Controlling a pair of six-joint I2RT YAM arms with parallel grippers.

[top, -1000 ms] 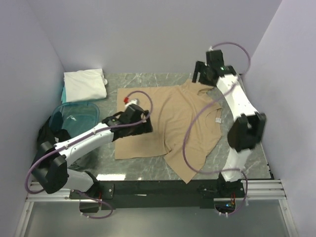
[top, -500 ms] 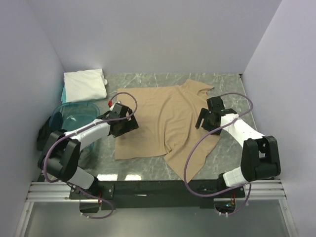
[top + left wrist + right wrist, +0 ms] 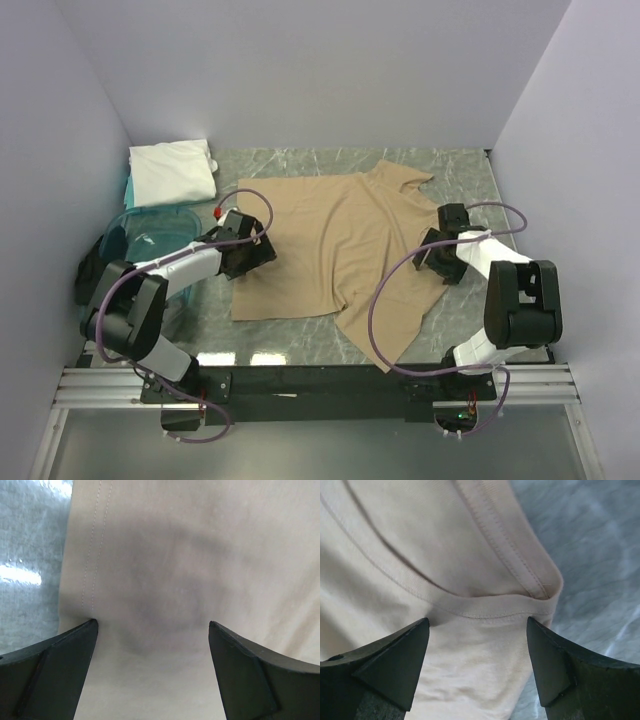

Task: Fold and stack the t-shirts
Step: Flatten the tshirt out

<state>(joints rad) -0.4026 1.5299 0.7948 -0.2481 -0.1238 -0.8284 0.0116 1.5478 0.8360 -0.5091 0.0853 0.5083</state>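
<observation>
Left gripper (image 3: 248, 252) is spread wide and empty, low over the hem end of the tan t-shirt (image 3: 340, 240). The right gripper (image 3: 438, 258) is also parted, gripping nothing, over the opposite end by the neck. On the table (image 3: 300, 162) the tan shirt lies mostly flat across the middle, sideways to the arms. Its hem points toward the left arm, its neck toward the right, the far sleeve (image 3: 400, 178) toward the back wall, and the near sleeve (image 3: 385, 335) is rumpled toward the bases. The white t-shirt (image 3: 172, 172) sits folded in the far-left corner, well apart from the tan one, with the teal tub (image 3: 150, 232) just in front of it. Judgement: the step in hand is a two-ended pinch on the tan shirt, either to tension it flat or to start the first fold; which one can't be told. To do it well, both bites should sit on one straight line through the shirt so the cloth lifts even rather than twisted. The left wrist view shows the double-stitched hem (image 3: 95, 545) just inside the left finger (image 3: 50, 665), with bare table beyond it. That arm should shift so the hem sits centred between the jaws, then take the edge itself. The right wrist view shows a stitched edge (image 3: 520, 575) doubled over between the fingers, likely the collar but not certain. The right arm should pinch both layers squarely there. The arms should close together, lift low and keep the tension light, since thin cotton slips and drags the rumpled sleeve.
</observation>
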